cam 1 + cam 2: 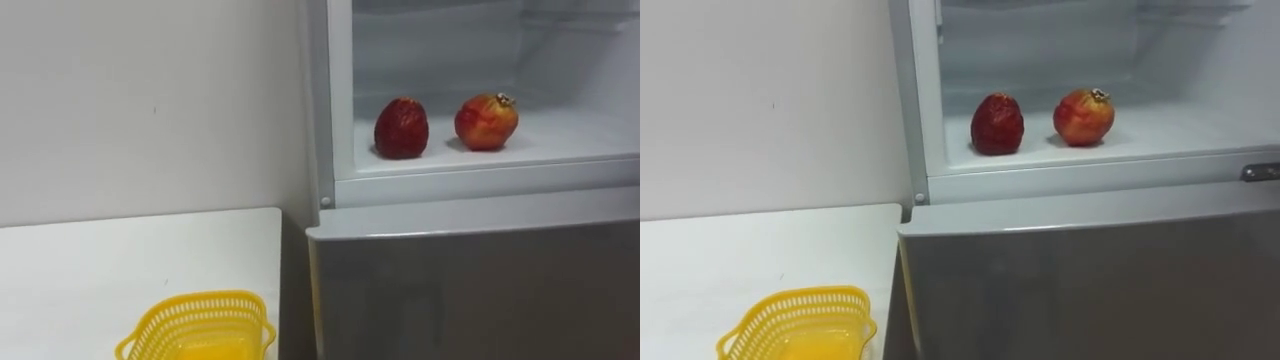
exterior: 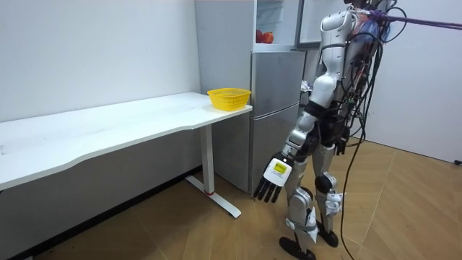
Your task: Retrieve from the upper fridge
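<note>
Left eye view: the fridge's upper compartment (image 1: pixel 560 140) stands open in the upper right of the frame. On its white shelf sit a dark red fruit (image 1: pixel 401 128) and, just right of it and apart, a pomegranate (image 1: pixel 487 121) with its crown up. Below them the grey lower door (image 1: pixel 480 290) is closed. At lower left a yellow basket (image 1: pixel 200 325) rests on the white desk (image 1: pixel 110 260), near the desk's right edge beside the fridge.

Right eye view: a small dark fitting (image 1: pixel 1260 172) sits on the compartment's lower frame at the right edge.

Room view: the robot stands upright at right of centre, facing the fridge. Its left hand (image 2: pixel 274 175) hangs by its leg at lower centre, fingers (image 2: pixel 264 193) straight and slightly apart, pointing at the floor, holding nothing. Both fruits show red in the open compartment at the top centre
</note>
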